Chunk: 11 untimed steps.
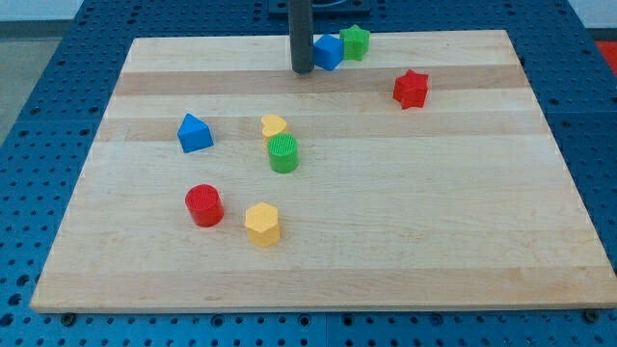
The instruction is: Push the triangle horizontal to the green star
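1. Board (pixel 386 241): pale wooden table top on a blue perforated bench (pixel 29 145); no brand, label or writing can be read anywhere in the view.
2. Green star (pixel 355 41): the landmark, near the board's top edge, a little to the view's right of centre.
3. Blue cube (pixel 329 52): touching the green star on its left and slightly lower side, so the two lie almost in one horizontal line.
4. My tip (pixel 303 70): lower end of the dark rod, standing just left of the blue cube and left of the star, a little below both; whether it touches the cube cannot be told. The rod carries no claw, so it grasps nothing and has no opening to report.
5. Red star (pixel 411 89): to the right of and below the green star, apart from it.
6. Yellow heart (pixel 274 125) and green cylinder (pixel 283 153): well below and left of the green star, the cylinder directly under the heart and touching or nearly touching it.
7. Blue triangle (pixel 195 133): the task's block, far left of and below the green star.
8. Red cylinder (pixel 204 205) and yellow hexagon (pixel 262 225): farthest from the green star, toward the view's lower left, near each other but apart.
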{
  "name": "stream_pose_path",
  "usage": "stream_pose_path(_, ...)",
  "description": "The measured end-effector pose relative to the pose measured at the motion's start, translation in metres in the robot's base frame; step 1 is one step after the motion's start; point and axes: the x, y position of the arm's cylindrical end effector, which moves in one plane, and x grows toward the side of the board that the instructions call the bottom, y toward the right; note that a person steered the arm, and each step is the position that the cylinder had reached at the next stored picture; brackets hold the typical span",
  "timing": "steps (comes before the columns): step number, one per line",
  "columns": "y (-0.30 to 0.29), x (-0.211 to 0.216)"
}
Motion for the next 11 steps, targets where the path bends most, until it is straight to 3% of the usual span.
stream_pose_path(3, 0.087, 0.143)
stream_pose_path(4, 0.086, 0.187)
stream_pose_path(5, 0.055, 0.202)
stream_pose_path(7, -0.063, 0.173)
stream_pose_path(9, -0.145, 0.168)
stream_pose_path(11, -0.131, 0.140)
